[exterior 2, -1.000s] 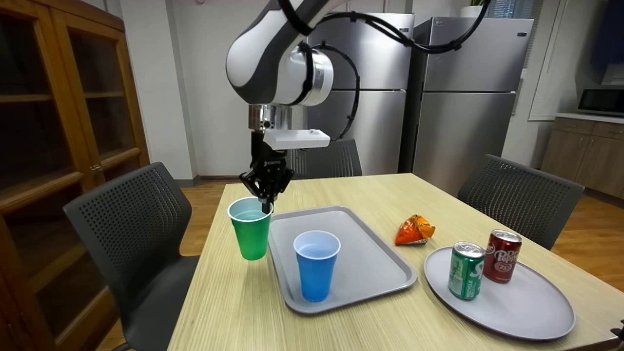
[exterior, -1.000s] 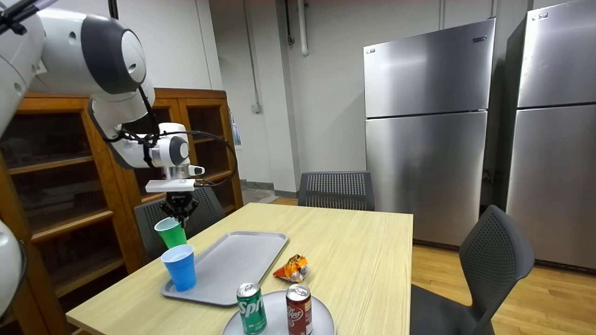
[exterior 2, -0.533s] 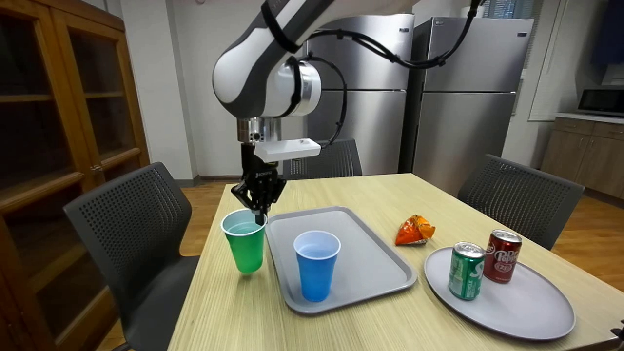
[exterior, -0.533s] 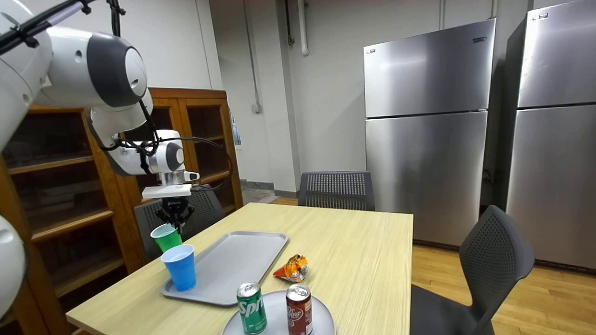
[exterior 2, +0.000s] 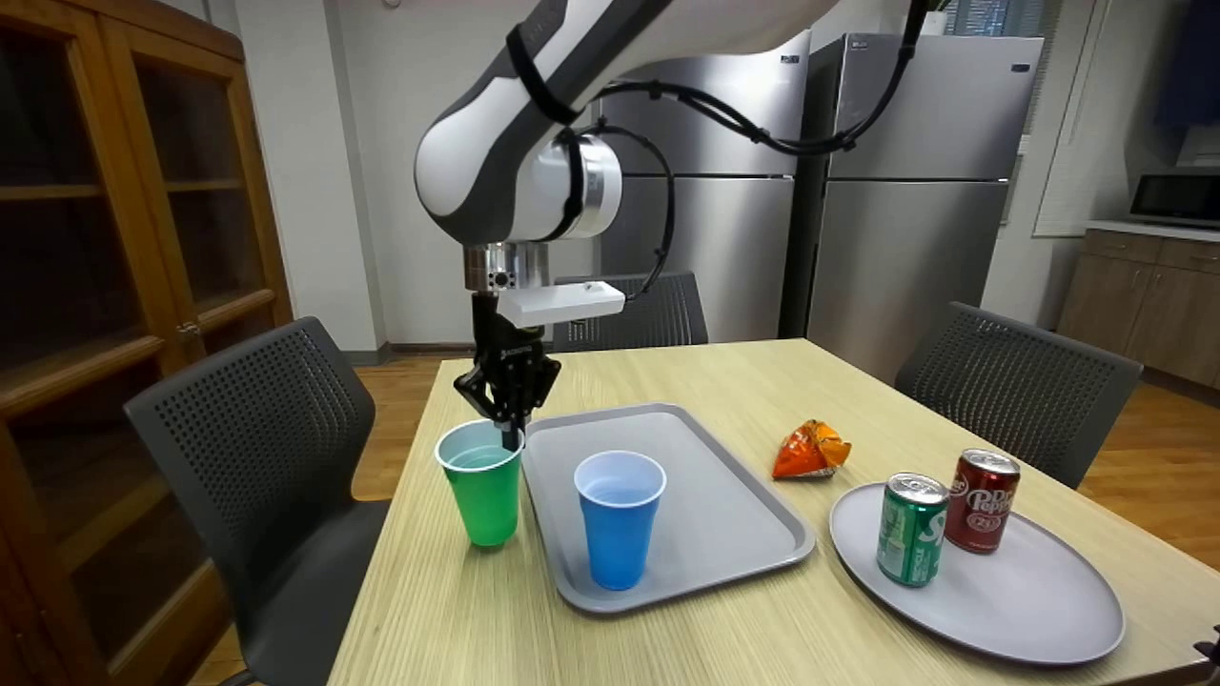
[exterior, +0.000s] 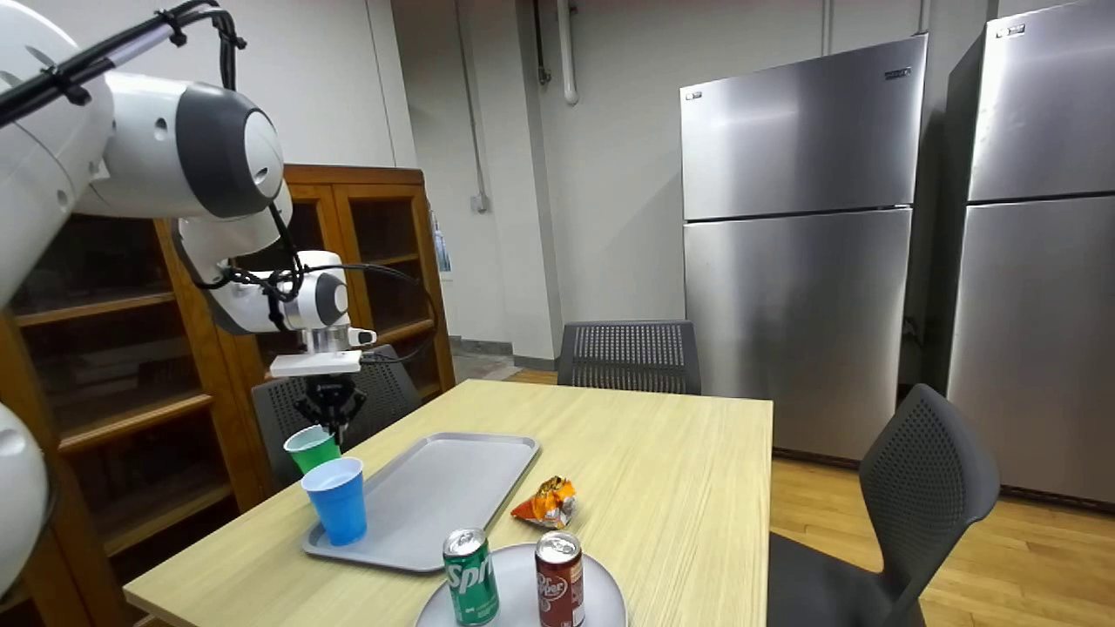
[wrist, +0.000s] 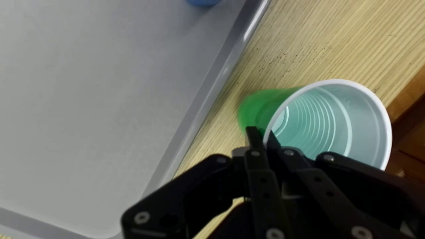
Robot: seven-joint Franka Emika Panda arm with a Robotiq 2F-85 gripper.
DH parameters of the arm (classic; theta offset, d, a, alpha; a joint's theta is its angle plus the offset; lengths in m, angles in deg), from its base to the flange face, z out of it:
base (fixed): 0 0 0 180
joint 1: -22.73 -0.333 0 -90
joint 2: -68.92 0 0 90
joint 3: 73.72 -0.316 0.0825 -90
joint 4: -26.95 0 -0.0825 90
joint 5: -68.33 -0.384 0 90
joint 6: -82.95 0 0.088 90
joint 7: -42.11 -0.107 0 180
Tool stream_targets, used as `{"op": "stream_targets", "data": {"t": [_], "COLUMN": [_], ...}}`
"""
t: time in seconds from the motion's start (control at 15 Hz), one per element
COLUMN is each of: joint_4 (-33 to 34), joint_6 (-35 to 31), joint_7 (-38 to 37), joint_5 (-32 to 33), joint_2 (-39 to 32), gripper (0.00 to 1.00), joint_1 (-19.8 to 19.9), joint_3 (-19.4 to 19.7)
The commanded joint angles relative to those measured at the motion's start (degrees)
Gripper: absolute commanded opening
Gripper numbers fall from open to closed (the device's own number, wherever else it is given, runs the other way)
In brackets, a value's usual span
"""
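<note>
My gripper (wrist: pixel 264 135) is shut on the rim of a green cup (exterior 2: pixel 486 500), one finger (wrist: pixel 254 136) outside the wall and the other inside. In the wrist view the cup (wrist: pixel 325 116) leans, its white-lined mouth toward the camera. It hangs low at or just over the table strip left of the grey tray (exterior 2: pixel 710 500); whether its base touches wood I cannot tell. On the tray's near corner stands a blue cup (exterior 2: pixel 620 534), upright, partly in front of the green cup (exterior: pixel 312 451) in an exterior view.
Right of the tray lies an orange snack bag (exterior 2: pixel 810 450). A round grey plate (exterior 2: pixel 1029 610) carries a green Sprite can (exterior 2: pixel 912 534) and a Dr Pepper can (exterior 2: pixel 982 500). Dark chairs (exterior 2: pixel 257 457) surround the table, with a wooden cabinet (exterior 2: pixel 143 238) beyond the cup's side.
My gripper has come down with the green cup in its hold, bringing the cup's base closer to the tabletop. The tray, blue cup, bag and cans have stayed put.
</note>
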Motion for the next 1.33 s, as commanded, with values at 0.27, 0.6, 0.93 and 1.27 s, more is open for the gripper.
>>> {"op": "stream_targets", "data": {"t": [0.27, 0.6, 0.93, 1.27], "joint_4": [4.8, 5.4, 4.6, 1.4], "joint_6": [4.3, 6.0, 6.1, 6.1], "joint_7": [1.0, 1.3, 1.8, 2.8], "joint_5": [0.2, -0.1, -0.3, -0.6], "joint_2": [-2.6, -2.4, -0.9, 2.7], "gripper": [0.01, 0.52, 0.89, 1.00], "joint_1": [0.1, 0.4, 1.0, 2.7], "joint_3": [-0.5, -0.6, -0.7, -0.8]}}
